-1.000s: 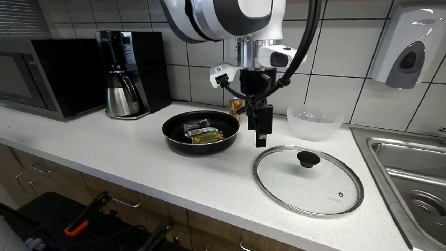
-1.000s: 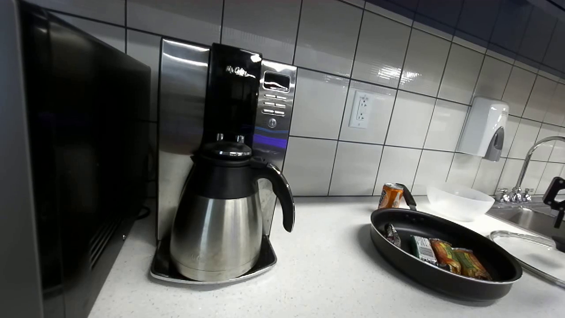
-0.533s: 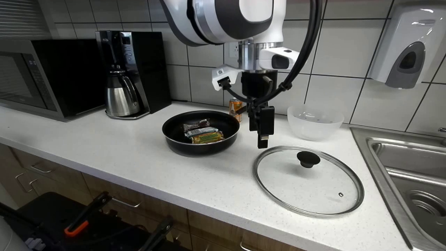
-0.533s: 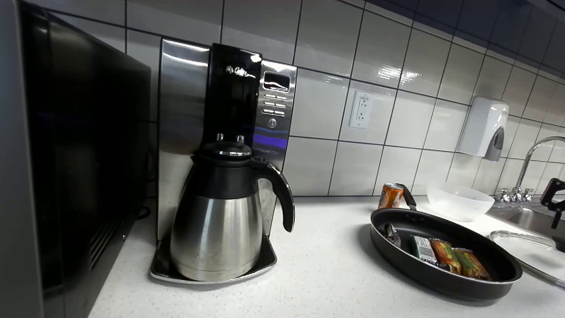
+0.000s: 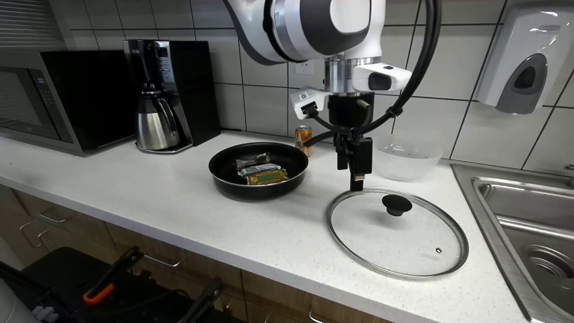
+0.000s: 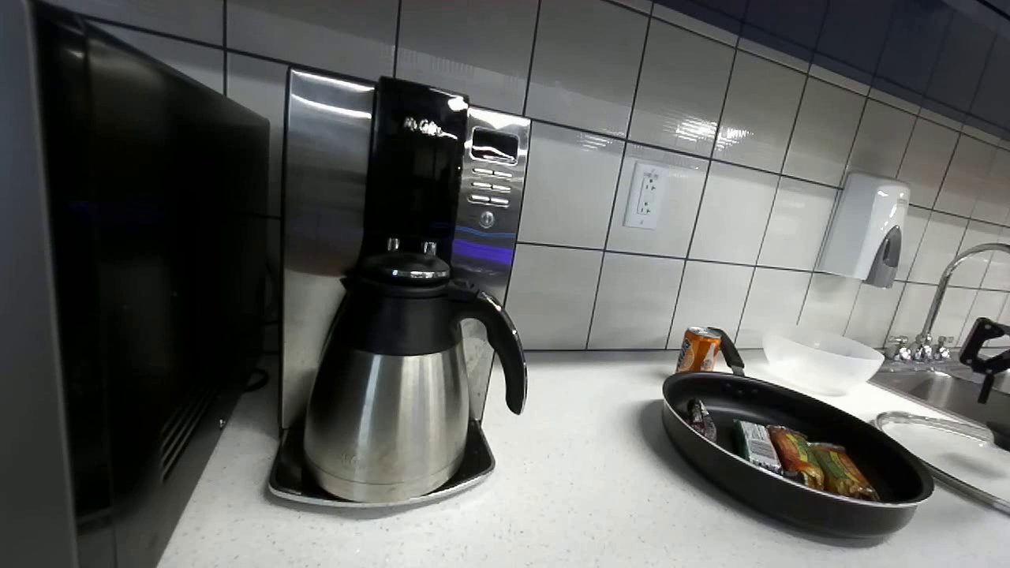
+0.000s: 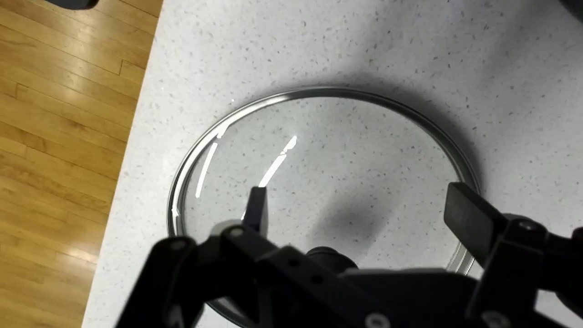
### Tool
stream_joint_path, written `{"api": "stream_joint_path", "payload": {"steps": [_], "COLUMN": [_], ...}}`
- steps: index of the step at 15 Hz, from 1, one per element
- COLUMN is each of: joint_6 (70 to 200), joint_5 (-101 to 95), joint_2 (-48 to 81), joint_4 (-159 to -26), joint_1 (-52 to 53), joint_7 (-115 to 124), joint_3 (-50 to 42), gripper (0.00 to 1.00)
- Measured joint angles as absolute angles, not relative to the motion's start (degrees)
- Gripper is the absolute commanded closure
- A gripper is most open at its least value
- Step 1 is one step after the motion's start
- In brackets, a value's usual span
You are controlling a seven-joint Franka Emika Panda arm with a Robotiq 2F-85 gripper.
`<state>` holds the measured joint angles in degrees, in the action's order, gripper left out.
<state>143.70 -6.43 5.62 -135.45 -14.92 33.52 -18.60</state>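
My gripper (image 5: 357, 181) hangs over the counter at the back rim of a round glass lid in an exterior view. In the wrist view the gripper (image 7: 358, 193) is open, its fingers wide apart with nothing between them. Below it lies the glass lid (image 7: 328, 173) with a steel rim, flat on the counter. Its black knob (image 7: 331, 258) is partly hidden behind the gripper's linkage; the whole knob (image 5: 397, 205) shows in an exterior view. Beside the lid stands a black frying pan (image 5: 242, 190) holding several wrapped bars (image 5: 267, 176). At the right edge of an exterior view, the gripper (image 6: 986, 379) is cut off.
An orange can (image 5: 303, 134) stands behind the pan, by its handle. A frosted bowl (image 5: 406, 161) sits near the tiled wall. The steel sink (image 5: 486, 224) borders the lid's side. A coffee maker (image 5: 188, 89) and a microwave (image 5: 85, 98) stand at the far end.
The arm and gripper have shifted toward the lid and sink side, from between pan and lid to above the lid's rim. The gripper has stayed empty; pan, bars and lid have not moved.
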Motion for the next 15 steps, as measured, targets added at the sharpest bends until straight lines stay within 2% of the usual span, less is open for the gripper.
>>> {"api": "stream_joint_path", "payload": {"steps": [15], "joint_6": [146.06], "joint_5": [1.71], "joint_2": [17.92], "joint_4": [-125.97], "joint_1": [-17.16], "joint_7": [27.32], "joint_3": [-21.47], "gripper": [0.0]}}
